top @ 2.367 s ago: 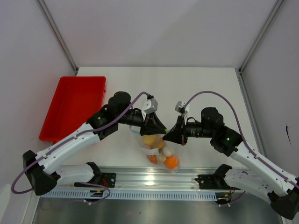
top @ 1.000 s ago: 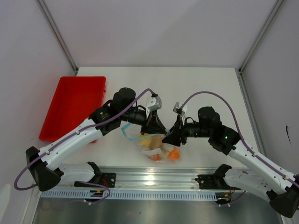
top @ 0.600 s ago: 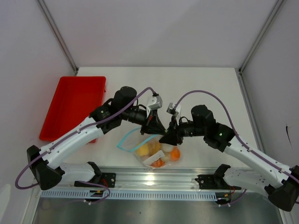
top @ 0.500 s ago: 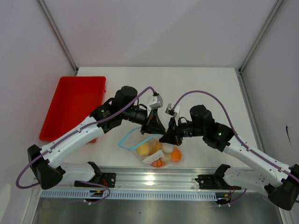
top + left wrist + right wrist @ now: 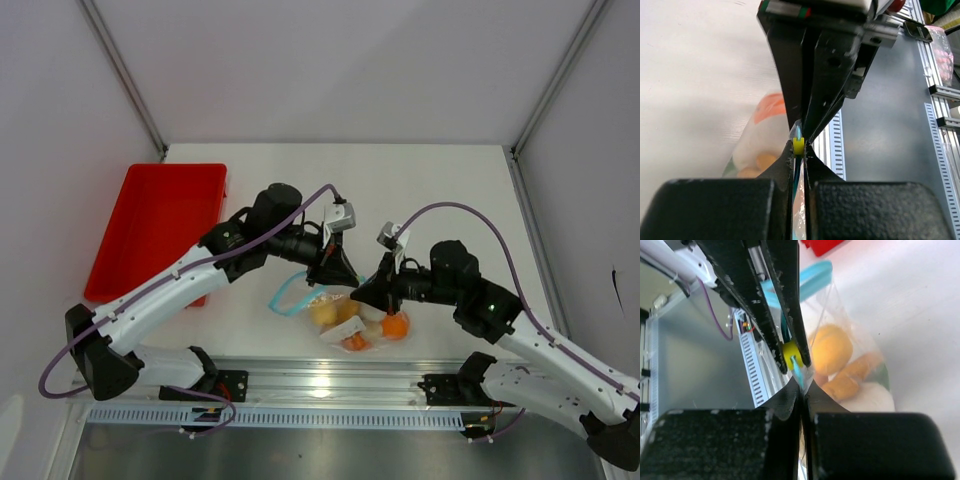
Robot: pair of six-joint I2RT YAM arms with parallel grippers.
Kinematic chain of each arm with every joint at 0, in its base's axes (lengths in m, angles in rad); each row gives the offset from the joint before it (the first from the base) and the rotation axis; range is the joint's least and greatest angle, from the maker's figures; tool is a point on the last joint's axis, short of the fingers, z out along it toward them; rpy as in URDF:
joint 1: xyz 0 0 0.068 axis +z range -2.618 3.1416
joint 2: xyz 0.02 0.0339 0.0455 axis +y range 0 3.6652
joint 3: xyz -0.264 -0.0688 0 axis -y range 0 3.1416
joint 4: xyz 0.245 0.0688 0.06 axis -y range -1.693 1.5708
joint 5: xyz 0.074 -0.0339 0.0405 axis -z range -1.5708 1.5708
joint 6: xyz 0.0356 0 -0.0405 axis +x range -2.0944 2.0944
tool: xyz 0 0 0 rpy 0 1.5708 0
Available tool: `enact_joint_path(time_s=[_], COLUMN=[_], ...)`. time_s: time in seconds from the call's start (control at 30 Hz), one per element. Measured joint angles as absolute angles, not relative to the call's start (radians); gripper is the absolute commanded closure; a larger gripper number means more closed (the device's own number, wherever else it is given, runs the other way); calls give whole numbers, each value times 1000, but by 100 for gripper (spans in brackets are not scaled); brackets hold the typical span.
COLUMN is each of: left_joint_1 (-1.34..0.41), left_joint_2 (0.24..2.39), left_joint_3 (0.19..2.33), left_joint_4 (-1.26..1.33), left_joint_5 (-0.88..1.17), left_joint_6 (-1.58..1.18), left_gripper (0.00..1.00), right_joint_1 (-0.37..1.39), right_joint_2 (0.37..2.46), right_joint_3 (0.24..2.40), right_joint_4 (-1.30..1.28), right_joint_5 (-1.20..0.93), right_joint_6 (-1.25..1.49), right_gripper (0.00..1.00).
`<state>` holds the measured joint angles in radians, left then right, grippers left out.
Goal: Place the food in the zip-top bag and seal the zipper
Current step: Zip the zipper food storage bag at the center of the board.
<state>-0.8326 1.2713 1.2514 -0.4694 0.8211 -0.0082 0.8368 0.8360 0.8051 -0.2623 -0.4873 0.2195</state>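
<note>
Tray point(image 5: 150, 225) left; jaws seemingly hide zipper point(image 5: 284, 297).

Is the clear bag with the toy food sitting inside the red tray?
No, the zip-top bag is out over the white table, apart from the red tray at the left.

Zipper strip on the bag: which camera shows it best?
Right wrist: the blue-teal zipper curls large and sharp above the food. Top external shows only a small loop of it, left of the food. Left wrist shows just a thin sliver above a yellow tab.
</note>
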Motion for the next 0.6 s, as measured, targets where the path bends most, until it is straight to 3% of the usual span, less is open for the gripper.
enact_joint_path(time_s=[0.6], left_joint_1=[-828], left_joint_2=[1198], left_joint_3=[1203], left_joint_4=[-429], left_joint_5=[770], left_joint_6=[-30], left_gripper=[99], right_joint_1=[829], right_joint_2=[677], right_joint_3=[683], right_joint_4=[-145], right_joint_5=[-358], right_joint_6=[369], right_gripper=[100])
